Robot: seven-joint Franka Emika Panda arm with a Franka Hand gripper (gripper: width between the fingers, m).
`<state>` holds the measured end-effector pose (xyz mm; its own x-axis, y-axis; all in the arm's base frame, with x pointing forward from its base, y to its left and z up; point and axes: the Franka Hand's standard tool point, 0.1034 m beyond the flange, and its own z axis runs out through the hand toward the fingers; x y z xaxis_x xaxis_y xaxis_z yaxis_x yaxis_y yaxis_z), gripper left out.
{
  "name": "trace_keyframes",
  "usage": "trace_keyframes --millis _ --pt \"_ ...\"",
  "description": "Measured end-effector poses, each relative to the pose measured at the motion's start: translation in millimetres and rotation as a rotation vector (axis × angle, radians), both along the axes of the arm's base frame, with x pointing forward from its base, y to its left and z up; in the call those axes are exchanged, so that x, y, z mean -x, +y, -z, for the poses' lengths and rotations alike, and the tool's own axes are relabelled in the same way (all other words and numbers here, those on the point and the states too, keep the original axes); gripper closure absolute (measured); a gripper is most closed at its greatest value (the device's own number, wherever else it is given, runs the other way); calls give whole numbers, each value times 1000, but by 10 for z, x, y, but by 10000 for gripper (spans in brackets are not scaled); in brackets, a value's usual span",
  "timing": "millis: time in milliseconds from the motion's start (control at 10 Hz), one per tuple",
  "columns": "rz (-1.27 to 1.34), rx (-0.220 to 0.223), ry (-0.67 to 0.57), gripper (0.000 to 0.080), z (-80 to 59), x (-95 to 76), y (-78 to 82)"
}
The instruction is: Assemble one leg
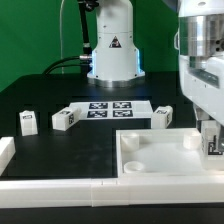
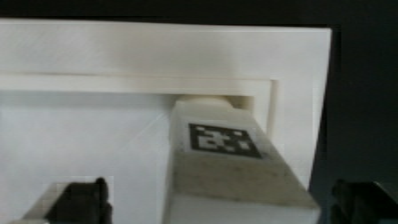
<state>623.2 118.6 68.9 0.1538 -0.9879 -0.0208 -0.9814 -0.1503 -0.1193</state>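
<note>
In the wrist view a white leg (image 2: 231, 165) with a black-and-white tag on its upper face stands between my fingers, its far end set into a corner socket of the large white tray-like part (image 2: 107, 110). My gripper (image 2: 222, 203) is open: both dark fingertips (image 2: 80, 200) stand apart from the leg's sides. In the exterior view my gripper (image 1: 210, 138) hangs over the right corner of the tray part (image 1: 150, 160), and the leg there is visible, with its tag showing.
Three loose legs lie on the black table: one (image 1: 27, 122) and another (image 1: 64, 118) at the exterior view's left, and a third (image 1: 163, 115) right of the marker board (image 1: 108, 107). A white rail (image 1: 60, 187) runs along the front. The robot base (image 1: 113, 55) stands behind.
</note>
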Motion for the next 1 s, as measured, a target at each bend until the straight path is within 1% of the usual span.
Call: trace_keyframes --millis 100,300,400,600,700,900,1000 --pt "-96 11 -8 158 1 -1 19" --pt "-280 27 -15 151 7 13 86" --pt "-435 47 -23 150 8 7 66" --pt "-666 76 -32 150 14 0 32" --pt "-850 106 -37 150 11 -15 1" --pt "-1037 137 -38 150 11 -17 -13" --pt "-1046 139 -41 150 8 -18 -8"
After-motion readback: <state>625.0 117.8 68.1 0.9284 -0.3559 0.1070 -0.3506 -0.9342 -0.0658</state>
